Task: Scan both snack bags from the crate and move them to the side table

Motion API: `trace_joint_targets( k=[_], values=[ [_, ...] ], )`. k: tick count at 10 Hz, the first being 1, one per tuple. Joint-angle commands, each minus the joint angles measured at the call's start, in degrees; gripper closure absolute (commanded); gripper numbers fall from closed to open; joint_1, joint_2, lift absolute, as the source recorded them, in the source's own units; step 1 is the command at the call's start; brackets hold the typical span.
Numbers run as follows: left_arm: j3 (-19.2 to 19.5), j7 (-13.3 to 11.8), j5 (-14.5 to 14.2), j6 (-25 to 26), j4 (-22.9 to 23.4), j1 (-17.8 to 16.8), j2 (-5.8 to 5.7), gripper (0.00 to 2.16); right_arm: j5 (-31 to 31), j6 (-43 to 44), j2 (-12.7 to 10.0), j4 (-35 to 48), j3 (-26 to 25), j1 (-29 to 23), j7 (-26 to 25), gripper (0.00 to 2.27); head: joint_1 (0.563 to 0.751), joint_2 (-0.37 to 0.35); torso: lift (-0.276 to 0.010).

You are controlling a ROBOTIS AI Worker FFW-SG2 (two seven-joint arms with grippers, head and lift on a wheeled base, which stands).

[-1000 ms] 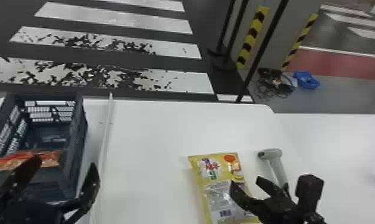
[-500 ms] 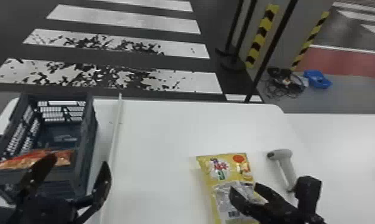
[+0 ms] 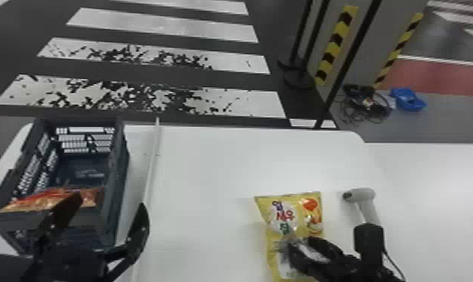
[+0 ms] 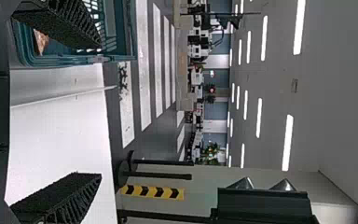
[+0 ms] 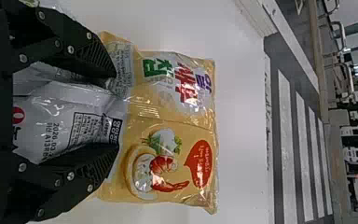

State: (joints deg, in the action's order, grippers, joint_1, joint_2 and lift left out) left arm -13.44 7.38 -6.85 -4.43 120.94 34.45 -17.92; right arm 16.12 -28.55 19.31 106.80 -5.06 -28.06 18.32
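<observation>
1. Yellow foil snack bag [image 3: 284, 225], out on the white table [image 3: 209, 168], pinched by the right gripper [image 5: 116, 110]; scan unconfirmed.
2. Orange-red snack bag [image 3: 40, 198] inside the dark-blue plastic crate [image 3: 21, 222], apparently unscanned; left gripper [image 3: 110, 200] open nearby.

I've brought the right gripper [image 3: 300, 244] in toward nine o'clock, and its fingers have drawn closer together, bunching the yellow snack bag [image 3: 284, 210] between them. My head view has swung toward nine o'clock too, sliding the bench [image 3: 217, 168] toward three in it.
</observation>
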Motion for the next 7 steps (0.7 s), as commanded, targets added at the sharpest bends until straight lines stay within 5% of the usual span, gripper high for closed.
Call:
trace_joint_targets(
  k=[1, 4, 7],
  values=[
    [0.0, 0.0, -0.1, 0.0, -0.1, 0.0, -0.09, 0.00, -1.0, -2.2, 0.7, -2.1, 0.5, 1.3, 0.0, 2.25, 0.695, -0.187, -0.095],
    [0.0, -0.1, -0.2, 0.0, -0.9, -0.2, -0.01, 0.00, 1.0, 9.4, 1.8, -2.0, -1.5, -1.4, 0.1, 2.24, 0.695, -0.210, -0.095],
    [-0.1, -0.1, -0.1, 0.0, -1.8, -0.3, 0.17, 0.00, 5.9, 8.2, 2.7, 6.3, -8.3, -4.7, 0.1, 2.24, 0.695, -0.227, -0.095]
  ],
)
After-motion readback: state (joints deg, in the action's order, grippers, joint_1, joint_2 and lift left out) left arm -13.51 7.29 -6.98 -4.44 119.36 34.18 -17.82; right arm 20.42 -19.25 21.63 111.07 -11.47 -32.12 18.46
